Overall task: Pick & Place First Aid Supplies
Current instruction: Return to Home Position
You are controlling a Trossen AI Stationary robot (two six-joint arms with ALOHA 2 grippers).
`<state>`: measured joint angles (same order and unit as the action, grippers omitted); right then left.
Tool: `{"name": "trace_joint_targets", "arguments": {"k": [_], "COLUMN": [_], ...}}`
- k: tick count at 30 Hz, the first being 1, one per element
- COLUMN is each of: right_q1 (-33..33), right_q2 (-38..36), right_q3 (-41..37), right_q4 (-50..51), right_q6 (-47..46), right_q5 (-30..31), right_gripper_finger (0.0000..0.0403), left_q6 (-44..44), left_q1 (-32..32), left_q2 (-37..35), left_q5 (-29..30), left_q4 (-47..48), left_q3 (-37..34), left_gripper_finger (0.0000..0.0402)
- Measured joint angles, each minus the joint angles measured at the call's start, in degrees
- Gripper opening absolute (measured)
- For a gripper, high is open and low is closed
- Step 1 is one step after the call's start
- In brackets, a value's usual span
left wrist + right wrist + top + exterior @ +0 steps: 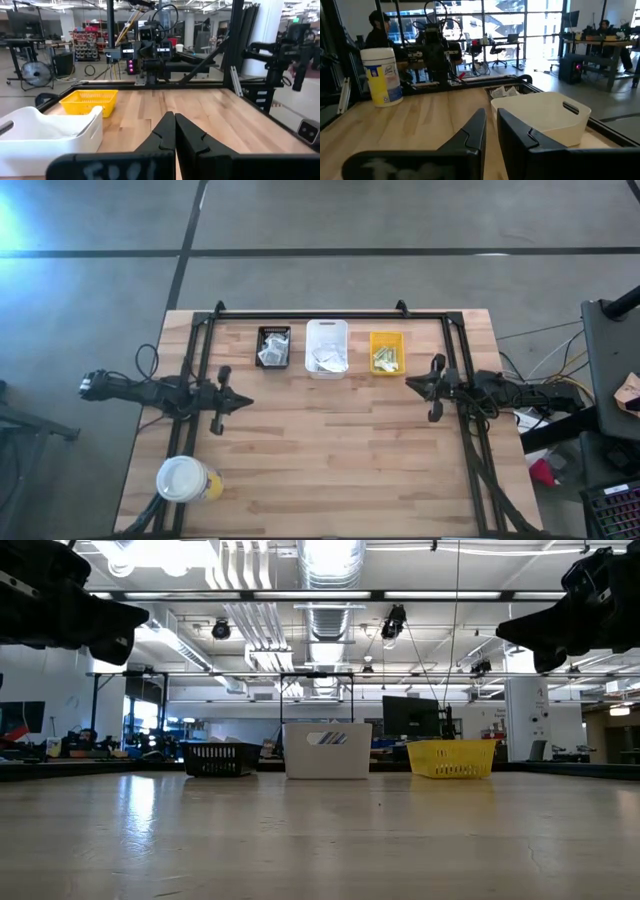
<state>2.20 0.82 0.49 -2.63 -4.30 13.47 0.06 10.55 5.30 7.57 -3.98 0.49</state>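
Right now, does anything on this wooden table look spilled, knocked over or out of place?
Nothing stands out. The small black bin, white bin and yellow bin sit upright in a row, paper packets inside them. The white-lidded cup stands upright near one corner.

arms [160,390]: black, jointed | cables: black loops | tool [175,131]: dark wedge fingers

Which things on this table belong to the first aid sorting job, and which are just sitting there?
Job things: packets in the black bin, packets in the white bin, yellow-green strips in the yellow bin.

Just sitting there: large white-lidded cup near the table's front left corner.
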Motion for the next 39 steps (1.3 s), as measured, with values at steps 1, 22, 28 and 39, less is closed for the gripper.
{"name": "trace_joint_targets", "arguments": {"k": [1,22,28,39], "right_q1": [0.00,0.00,0.00,0.00], "right_q2": [0.02,0.02,0.02,0.02], "right_q3": [0.00,0.02,0.02,0.03], "right_q4": [0.00,0.02,0.02,0.02], "right_q6": [-0.05,-0.17,-0.17,-0.17], "right_q5": [0.00,0.13,0.15,0.15], "right_gripper_finger": [0.0043,0.0045,0.0045,0.0045], "left_q6": [-0.65,-1.41,-1.41,-1.41], "left_q1": [0.00,0.00,0.00,-0.04], "left_q2": [0.01,0.07,0.07,0.07], "left_q5": [-0.01,-0.04,-0.06,-0.06], "left_q4": [-0.03,0.01,0.01,0.04], "left_q3": [0.00,-0.09,-0.11,-0.13], "left_gripper_finger": [0.0000,0.0000,0.0000,0.0000]}}
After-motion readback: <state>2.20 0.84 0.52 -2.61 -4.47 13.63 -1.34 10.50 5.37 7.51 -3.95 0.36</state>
